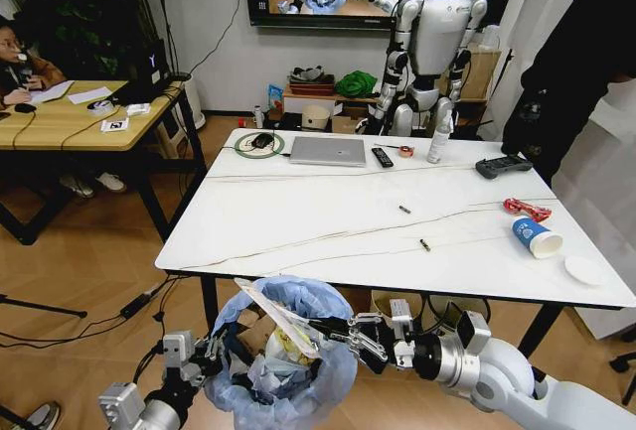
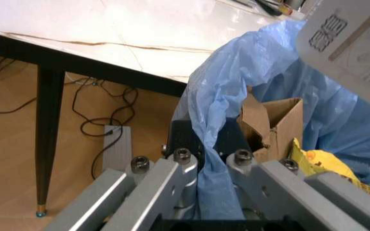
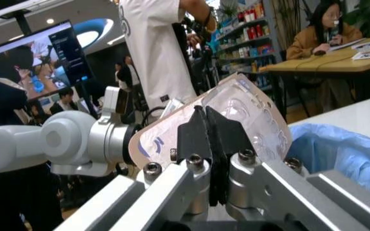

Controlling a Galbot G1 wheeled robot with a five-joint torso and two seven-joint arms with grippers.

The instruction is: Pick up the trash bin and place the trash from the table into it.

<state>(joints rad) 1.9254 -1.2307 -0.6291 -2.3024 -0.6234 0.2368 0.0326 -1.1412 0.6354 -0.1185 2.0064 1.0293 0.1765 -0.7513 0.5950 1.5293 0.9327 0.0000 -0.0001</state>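
The trash bin (image 1: 288,370), lined with a crinkled light-blue bag, hangs just in front of the table's (image 1: 328,221) near edge. My left gripper (image 1: 213,347) is shut on the bin's bagged rim (image 2: 205,159). Inside the bin lie a brown cardboard box (image 2: 271,120) and a yellow wrapper (image 2: 320,161). My right gripper (image 1: 333,331) is shut on a flat clear plastic package (image 3: 249,108), which slants over the bin's mouth (image 1: 273,316). On the table's right end lie a blue-white paper cup (image 1: 537,238) on its side, a white lid (image 1: 584,270) and a red wrapper (image 1: 526,210).
At the table's far side sit a laptop (image 1: 328,151), a remote (image 1: 382,157), a bottle (image 1: 438,142), a controller (image 1: 503,165) and a coiled cable (image 1: 259,143). A humanoid robot (image 1: 432,43) stands behind. A wooden desk (image 1: 70,117) is at left, and cables run across the floor.
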